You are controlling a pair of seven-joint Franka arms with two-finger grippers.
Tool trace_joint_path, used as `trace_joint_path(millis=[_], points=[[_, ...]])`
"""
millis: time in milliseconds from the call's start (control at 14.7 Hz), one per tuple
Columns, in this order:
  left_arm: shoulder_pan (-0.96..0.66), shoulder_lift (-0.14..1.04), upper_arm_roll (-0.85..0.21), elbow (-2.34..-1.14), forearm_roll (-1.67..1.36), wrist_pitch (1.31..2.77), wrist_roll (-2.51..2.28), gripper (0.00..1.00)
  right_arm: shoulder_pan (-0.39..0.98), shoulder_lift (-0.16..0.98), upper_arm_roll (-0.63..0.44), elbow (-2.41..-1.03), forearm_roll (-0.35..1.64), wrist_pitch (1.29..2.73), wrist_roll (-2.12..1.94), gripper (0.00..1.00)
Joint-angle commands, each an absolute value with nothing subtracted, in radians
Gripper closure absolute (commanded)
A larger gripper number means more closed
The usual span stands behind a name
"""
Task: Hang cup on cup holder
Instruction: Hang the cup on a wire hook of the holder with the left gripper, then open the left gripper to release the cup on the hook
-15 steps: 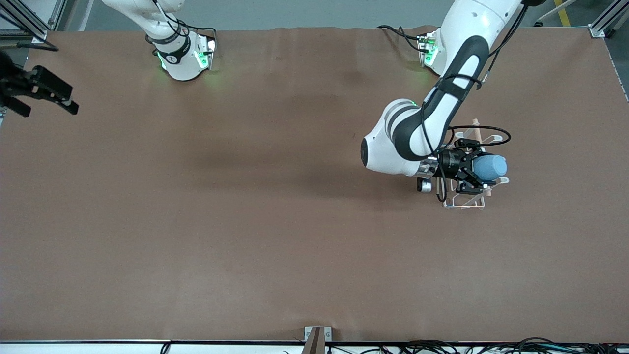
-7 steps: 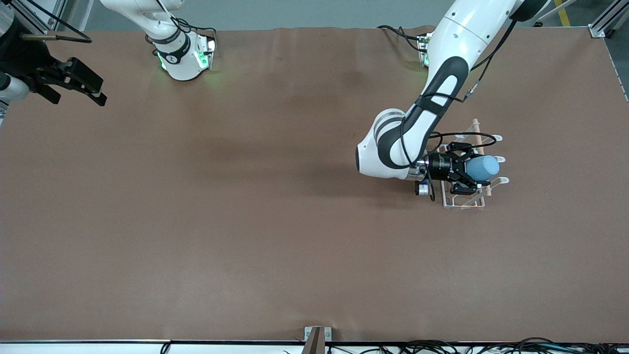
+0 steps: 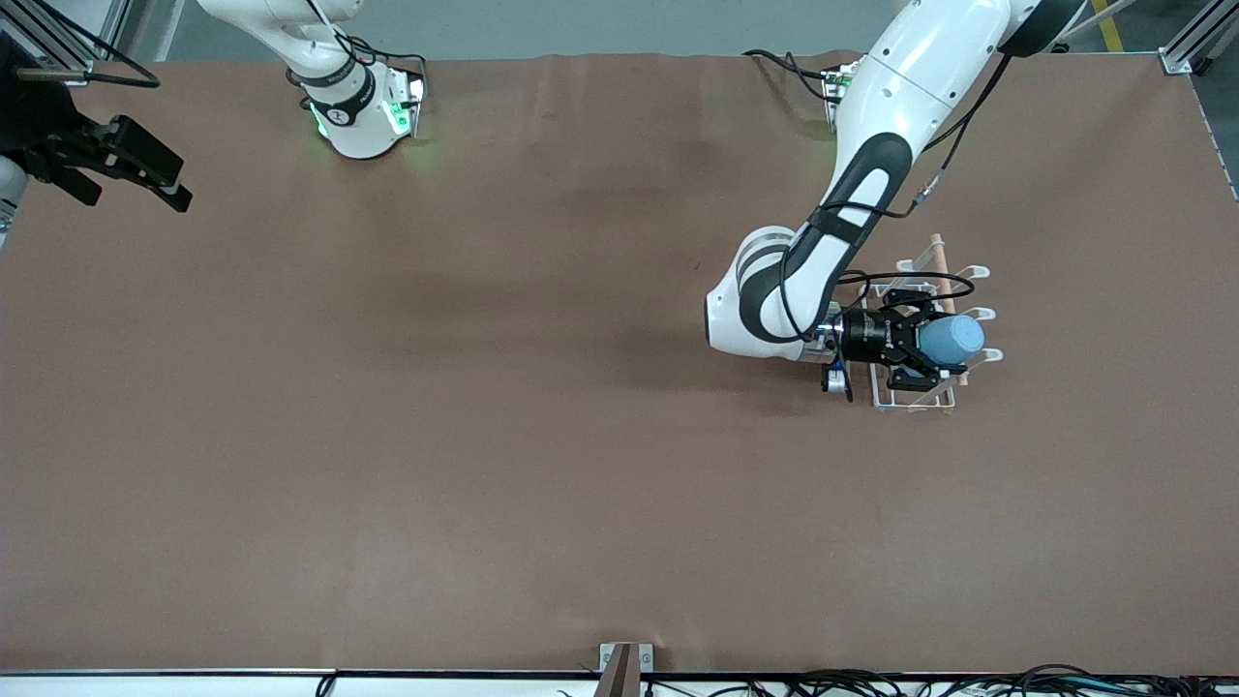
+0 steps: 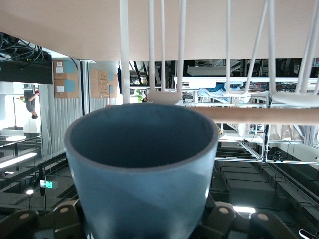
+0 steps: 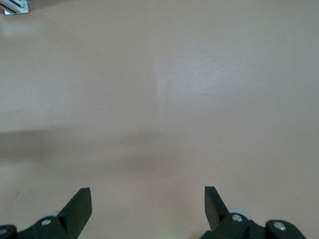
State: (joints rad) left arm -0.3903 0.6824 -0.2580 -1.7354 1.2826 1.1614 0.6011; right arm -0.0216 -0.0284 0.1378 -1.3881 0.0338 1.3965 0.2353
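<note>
Brown paper-covered surface (image 3: 542, 436) carrying, toward the left arm's end, a small white wire cup holder (image 3: 924, 399) with a wooden top rod. Left gripper (image 3: 918, 340) over that rack, fingers clamped on a light-blue tapered plastic cup (image 3: 951, 339); long axis upright, mouth aimed down toward the table. Right gripper (image 3: 126, 172) waiting at the right arm's end, fingers wide, holding nothing.

A robotics lab is shown. Aluminium framing (image 3: 1195, 44) is seen at the brown-covered counter (image 3: 484, 436). Cables (image 3: 968, 682) are bundled along its edge.

White arms (image 3: 876, 106) with black joint bands, looped black cables — green-lit bases (image 3: 363, 116).
</note>
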Motion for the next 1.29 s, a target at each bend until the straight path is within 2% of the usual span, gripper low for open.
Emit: trace_joint_path(millis=[0,68,136,204,272,544,1223], points=[[-0.387,0.702,-0.262,-1.746,1.313,1.147,0.552,0.56,-0.035,-0.028,0.132,-1.387,0.017,1.393,0.199,0.0],[-0.388,0.712,-0.262,-1.743,1.313,1.147,0.54,0.55,-0.034,-0.023,0.118,-1.387,0.014,1.393,0.19,0.0],[-0.387,0.712,-0.262,-1.741,1.313,1.147,0.525,0.44,-0.022,-0.023,0.086,-1.388,0.017,1.393,0.19,0.0],[-0.384,0.709,-0.262,-1.735,1.313,1.147,0.497,0.06,-0.014,-0.021,0.072,-1.388,0.017,1.39,0.187,0.0],[-0.382,0.707,-0.264,-1.732,1.31,1.147,0.467,0.0,-0.021,-0.017,0.068,-1.388,0.017,1.376,0.17,0.0],[-0.396,0.706,-0.268,-1.704,1.264,1.147,0.344,0.0,-0.029,-0.017,0.048,-1.394,0.011,1.365,0.124,0.0],[-0.393,0.673,-0.275,-1.296,0.711,1.158,-0.361,0.0,-0.025,0.006,0.048,-1.408,-0.017,1.368,0.124,0.0]])
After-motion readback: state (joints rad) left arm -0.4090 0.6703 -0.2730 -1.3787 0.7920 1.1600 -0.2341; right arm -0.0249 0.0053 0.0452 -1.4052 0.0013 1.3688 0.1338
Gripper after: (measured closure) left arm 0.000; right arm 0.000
